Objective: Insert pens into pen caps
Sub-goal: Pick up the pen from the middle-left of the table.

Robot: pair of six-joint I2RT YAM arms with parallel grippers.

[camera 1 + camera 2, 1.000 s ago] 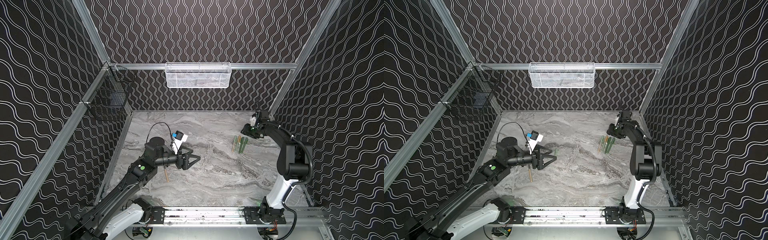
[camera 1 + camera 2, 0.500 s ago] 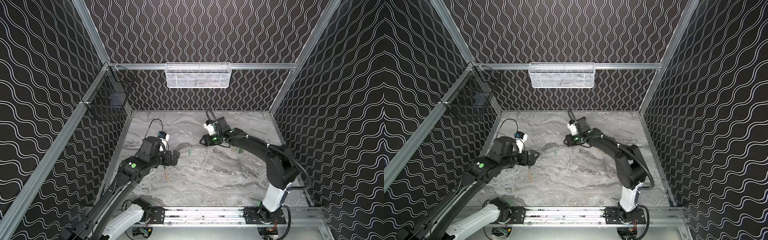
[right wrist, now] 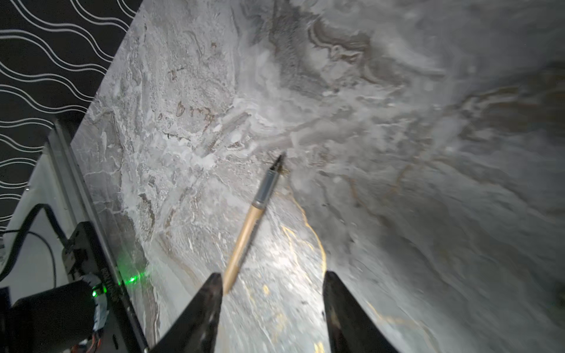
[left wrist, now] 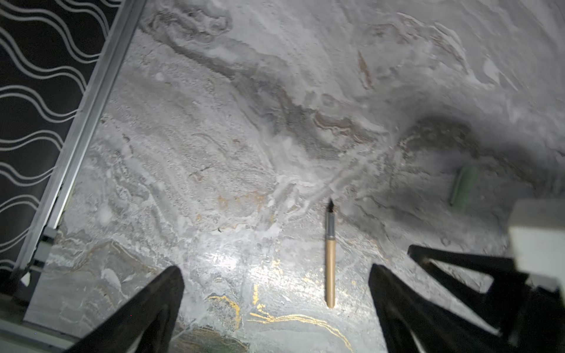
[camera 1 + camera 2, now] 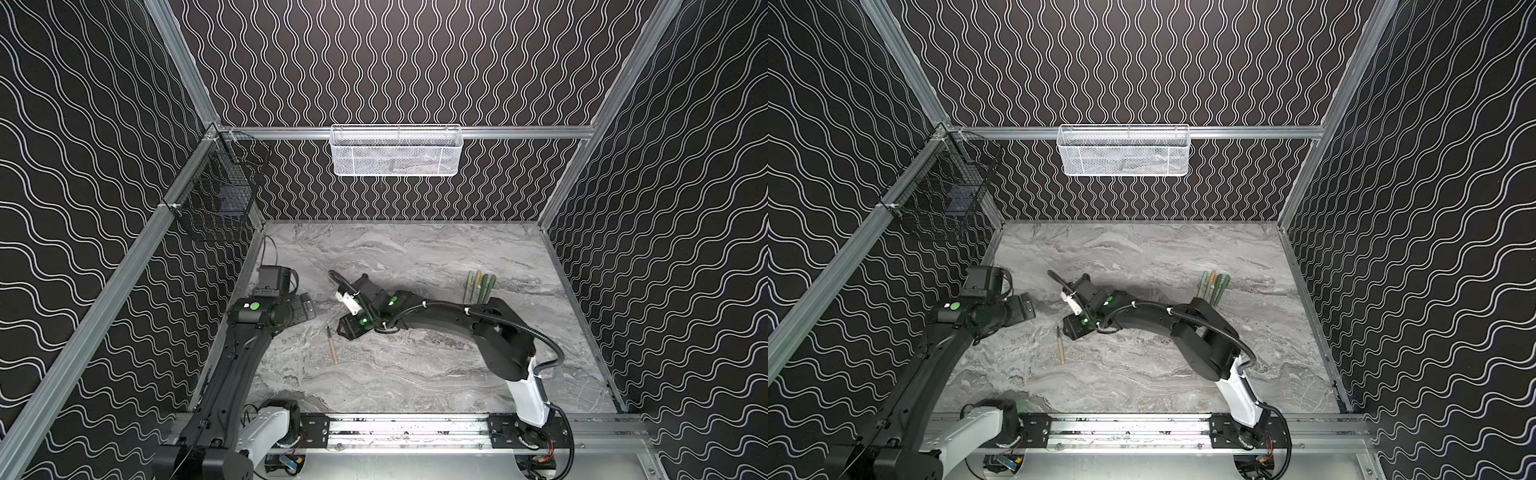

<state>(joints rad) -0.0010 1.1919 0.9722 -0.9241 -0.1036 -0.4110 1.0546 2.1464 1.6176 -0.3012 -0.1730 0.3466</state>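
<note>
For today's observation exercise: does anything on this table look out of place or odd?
A tan pen lies alone and uncapped, apart from the other pens lined up side by side further right. A green cap lies loose near it. Nothing looks damaged.

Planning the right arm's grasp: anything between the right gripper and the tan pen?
Nothing visible. In the right wrist view the tan pen lies flat on the table, its blunt end beside one fingertip of the open right gripper; no other object lies between them.
</note>
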